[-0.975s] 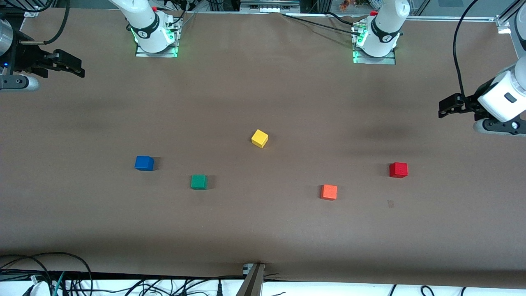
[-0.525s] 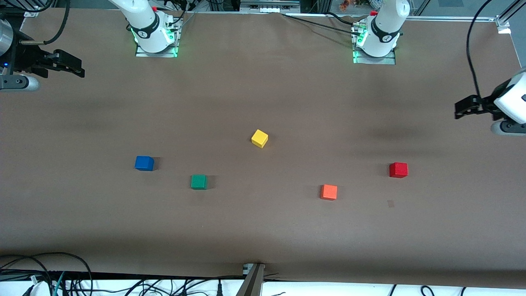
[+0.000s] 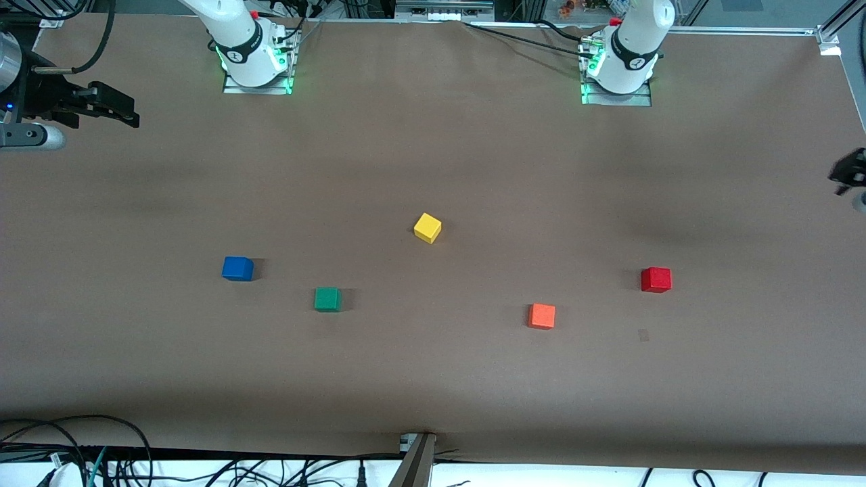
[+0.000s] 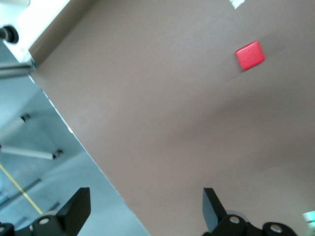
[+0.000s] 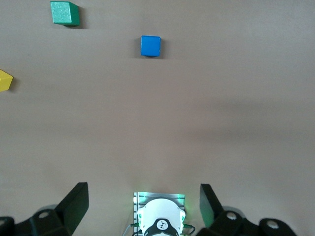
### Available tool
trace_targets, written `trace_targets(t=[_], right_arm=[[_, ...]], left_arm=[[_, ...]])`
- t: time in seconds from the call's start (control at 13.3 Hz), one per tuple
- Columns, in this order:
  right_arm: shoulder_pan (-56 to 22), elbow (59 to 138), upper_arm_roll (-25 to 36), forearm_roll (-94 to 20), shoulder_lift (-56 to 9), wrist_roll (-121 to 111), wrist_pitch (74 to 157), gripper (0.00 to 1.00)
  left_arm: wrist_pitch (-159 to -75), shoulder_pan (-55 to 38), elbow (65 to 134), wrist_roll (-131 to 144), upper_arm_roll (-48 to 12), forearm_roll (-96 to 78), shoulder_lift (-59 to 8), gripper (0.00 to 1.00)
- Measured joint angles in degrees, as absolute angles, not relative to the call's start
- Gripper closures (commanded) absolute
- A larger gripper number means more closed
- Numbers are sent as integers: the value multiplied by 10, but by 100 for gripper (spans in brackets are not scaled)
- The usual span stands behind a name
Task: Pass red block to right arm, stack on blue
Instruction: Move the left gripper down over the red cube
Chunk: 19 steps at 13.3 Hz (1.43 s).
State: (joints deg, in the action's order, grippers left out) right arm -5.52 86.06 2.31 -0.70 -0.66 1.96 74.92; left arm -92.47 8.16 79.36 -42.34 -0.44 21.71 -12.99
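Since a second ago the left gripper (image 3: 851,177) has slid away toward the left arm's end of the table, so that only a dark sliver of it shows at the edge of the front view; nothing else has shifted.

Going across the front view: the right gripper (image 3: 111,108) hangs over the right arm's end of the table, up near the bases, and that arm waits. Its fingers (image 5: 74,201) stand spread, with nothing between them. The blue cube (image 3: 237,268) sits on the table toward the right arm's end, the green cube (image 3: 327,299) beside it and a little nearer the front camera. The yellow cube (image 3: 427,228) lies mid-table, the orange cube (image 3: 542,316) nearer the camera. The red block (image 3: 656,279) rests alone toward the left arm's end, untouched, well apart from both grippers.

The left wrist view shows the left gripper's fingers (image 4: 76,209) spread and empty, over the table's edge, with the red block (image 4: 250,55) well off. Where exactly it hangs is hard to judge from the front view, as it is mostly out of sight.

By the look of it, the task stands at its very start: the pick-up of the red block is not yet done. The next move calls for the left arm to come in over the red block, line its open fingers up with two opposite faces, descend and close, leaving enough of the block exposed for the right gripper to take it at the handover.
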Motion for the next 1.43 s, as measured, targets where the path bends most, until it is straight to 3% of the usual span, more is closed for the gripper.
trace_targets(t=[0.38,0.67,0.97,1.43], right_arm=[[-55,861,24,-7,-7,20,750,0],[-55,860,24,-7,-8,20,750,0],[-55,860,24,-7,-11,20,752,0],[-55,860,23,-17,-15,20,774,0]], left_arm=[[-1033,190,774,-717,-1,121,-222,0],[-1065,272,769,-962,-1,-58,-301,0],[-1066,318,743,-1146,-1,-205,-409,0],[-974,321,729,-1277,-10,-341,-510,0]])
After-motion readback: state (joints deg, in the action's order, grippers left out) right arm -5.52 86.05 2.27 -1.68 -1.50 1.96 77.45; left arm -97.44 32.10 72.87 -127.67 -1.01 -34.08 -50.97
